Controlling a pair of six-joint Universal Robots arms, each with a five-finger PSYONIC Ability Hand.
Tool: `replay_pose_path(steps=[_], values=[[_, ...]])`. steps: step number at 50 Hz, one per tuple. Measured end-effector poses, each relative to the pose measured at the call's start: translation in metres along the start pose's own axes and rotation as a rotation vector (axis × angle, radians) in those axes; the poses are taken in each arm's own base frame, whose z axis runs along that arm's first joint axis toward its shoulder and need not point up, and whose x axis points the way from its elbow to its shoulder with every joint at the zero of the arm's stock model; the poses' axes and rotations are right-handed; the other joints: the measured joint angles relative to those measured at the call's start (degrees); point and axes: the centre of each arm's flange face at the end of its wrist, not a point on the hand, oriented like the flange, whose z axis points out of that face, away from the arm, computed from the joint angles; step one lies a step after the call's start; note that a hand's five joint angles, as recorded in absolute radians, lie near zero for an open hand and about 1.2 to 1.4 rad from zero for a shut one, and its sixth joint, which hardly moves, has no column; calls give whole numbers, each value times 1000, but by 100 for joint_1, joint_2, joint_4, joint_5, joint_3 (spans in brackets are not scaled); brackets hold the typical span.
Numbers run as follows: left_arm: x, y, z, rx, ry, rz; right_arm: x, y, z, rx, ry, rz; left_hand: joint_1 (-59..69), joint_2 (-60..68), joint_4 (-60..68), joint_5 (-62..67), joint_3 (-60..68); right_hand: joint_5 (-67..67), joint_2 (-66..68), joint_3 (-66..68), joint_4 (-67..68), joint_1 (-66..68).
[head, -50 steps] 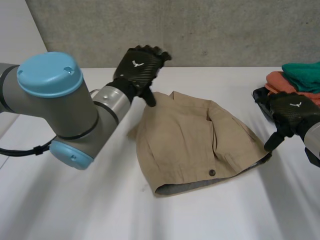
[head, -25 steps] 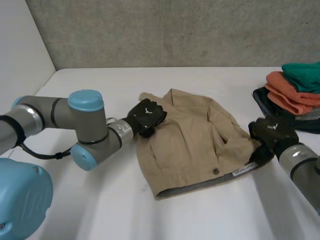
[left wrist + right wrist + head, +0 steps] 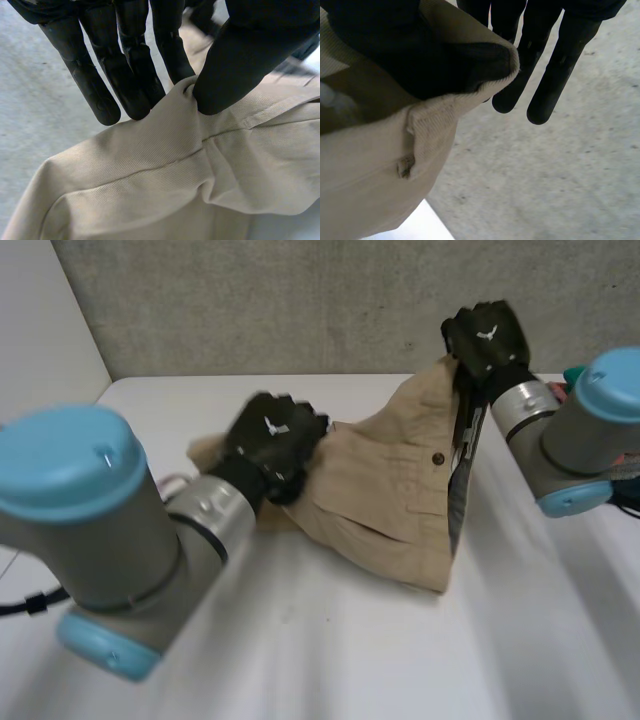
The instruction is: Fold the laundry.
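**Folding the tan garment: caught mid-lift, both sides up in the air**

Looks like the robot is partway through the first fold. The tan garment (image 3: 390, 490) is held up over the white bench (image 3: 340, 640) by both hands. Its left part hangs from the raised left hand. The right edge, the one with the dark button (image 3: 437, 457), hangs from the right hand (image 3: 487, 335), which is up high near the back wall (image 3: 300, 300).

In the right wrist view that hand is pinching the hem. The thumb is tucked under the cloth's edge and the straight fingers (image 3: 547, 75) are on the other side, with a buttonhole (image 3: 405, 165) just below the grip.

The left hand (image 3: 272, 440) is also raised at the garment's left edge. Its wrist view shows the thumb (image 3: 240, 65) squeezing a ridge of cloth against the fingers (image 3: 170, 60), so it's pinching too, not just pressing down.

Best guess for the next move: the right hand carries the raised edge across toward the left side and both hands lower the garment onto the bench. Both pinches need to hold through that swing. The hanging cloth is slack, so it could bunch up or land crooked. It'd make sense to line up the hem before letting go.
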Motion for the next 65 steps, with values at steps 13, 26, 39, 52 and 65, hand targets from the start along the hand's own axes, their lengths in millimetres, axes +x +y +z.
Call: replay_pose_path(steps=[13, 26, 39, 52, 65], values=[[27, 44, 7, -87, -56, -43, -4, 23, -7, -72, 27, 45, -4434, -4846, -4897, -4668, -4817, -5549, -5479, -5584, -5665, -5116], [-54, 22, -28, -52, -199, -55, 29, -50, -94, -501, 1, 133, -4437, -5095, -5109, -4929, -5031, -5550, -5479, -5584, -5666, -5116], [-84, 99, -19, -235, -119, -104, -36, -45, -193, -689, -194, 189, -4436, -5076, -5094, -4843, -5019, -5485, -5459, -5499, -5578, -5096], [-79, 145, 3, -313, -20, -92, -103, -6, -208, -632, -287, 138, -2546, -3140, -3119, -2876, -3109, -4402, -4353, -4372, -4460, -4005], [-71, 129, 5, -282, -18, -66, -95, -1, -179, -507, -181, 17, 190, -21, -5, 31, -27, -164, 62, -6, -19, -24]])
